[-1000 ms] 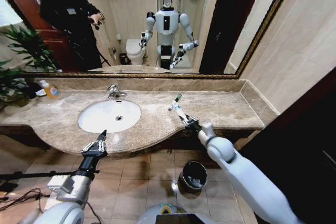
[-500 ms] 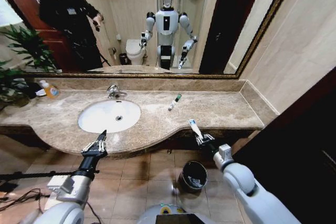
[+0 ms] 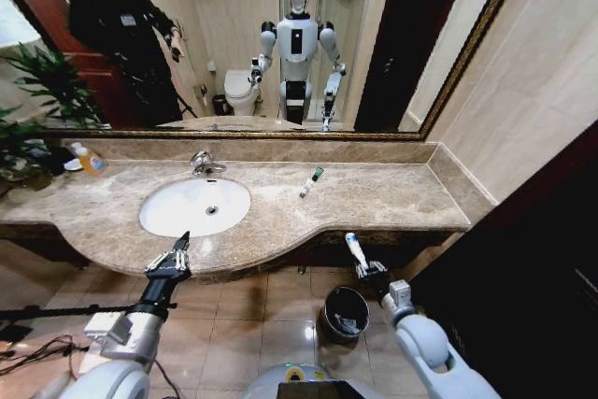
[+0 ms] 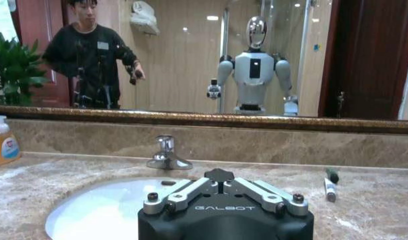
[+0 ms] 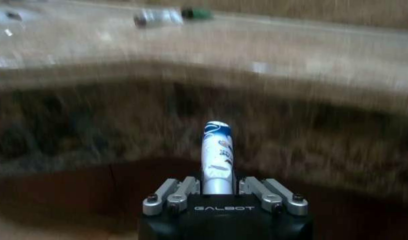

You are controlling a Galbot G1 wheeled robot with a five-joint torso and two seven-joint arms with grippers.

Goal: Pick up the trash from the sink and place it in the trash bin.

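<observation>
The right hand [image 3: 366, 266] grips a white tube [image 3: 355, 249] upright, just above the trash bin [image 3: 345, 314]. Center it over the rim, I'd judge, then release. The left hand [image 3: 168, 258] waits by the desk [image 3: 392, 198], fingers apparently parted, empty.

A white tube with a blue end [image 3: 354, 249] stands upright just above the dark trash bin [image 3: 345, 313]; a green-ended tube [image 3: 310, 181] lies on the desk right of the white sink [image 3: 194, 206]

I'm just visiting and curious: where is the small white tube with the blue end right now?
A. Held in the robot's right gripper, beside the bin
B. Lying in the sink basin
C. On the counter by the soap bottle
A: the right gripper grips the white tube near the trash bin.
</observation>
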